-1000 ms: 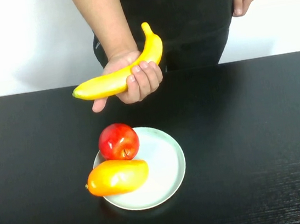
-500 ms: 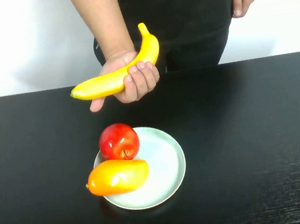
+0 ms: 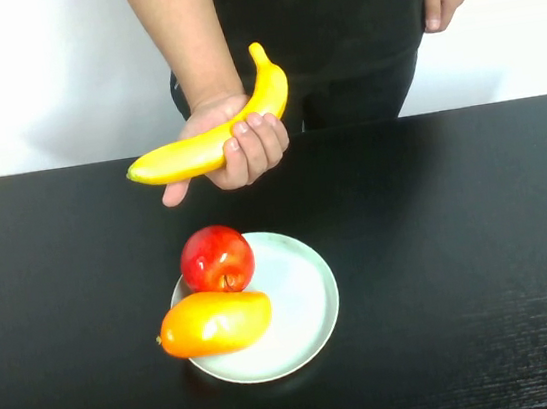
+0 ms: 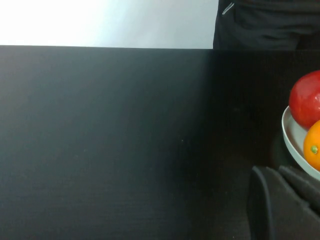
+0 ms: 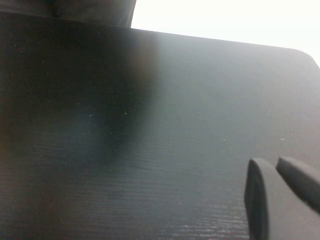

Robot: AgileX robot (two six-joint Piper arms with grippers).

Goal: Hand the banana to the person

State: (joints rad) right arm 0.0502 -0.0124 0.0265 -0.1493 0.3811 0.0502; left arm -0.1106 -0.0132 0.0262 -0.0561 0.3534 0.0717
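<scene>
The banana (image 3: 186,155) is held in the person's hand (image 3: 246,148), lifted above the far edge of the black table. The person (image 3: 341,24) stands behind the table in a black shirt, and their trousers show in the left wrist view (image 4: 265,25). Neither gripper shows in the high view. My left gripper (image 4: 275,171) is shut and empty, low over the table beside the plate. My right gripper (image 5: 272,162) is shut and empty over bare table on the right side.
A pale green plate (image 3: 307,306) sits mid-table with a red apple (image 3: 217,257) and an orange-yellow mango (image 3: 213,322) on its left side. Plate rim (image 4: 292,142), apple (image 4: 306,99) and mango (image 4: 314,147) also show in the left wrist view.
The person's hand has drawn the banana slightly to the left. A dark tip at the bottom-left corner of the high view has left the picture.
</scene>
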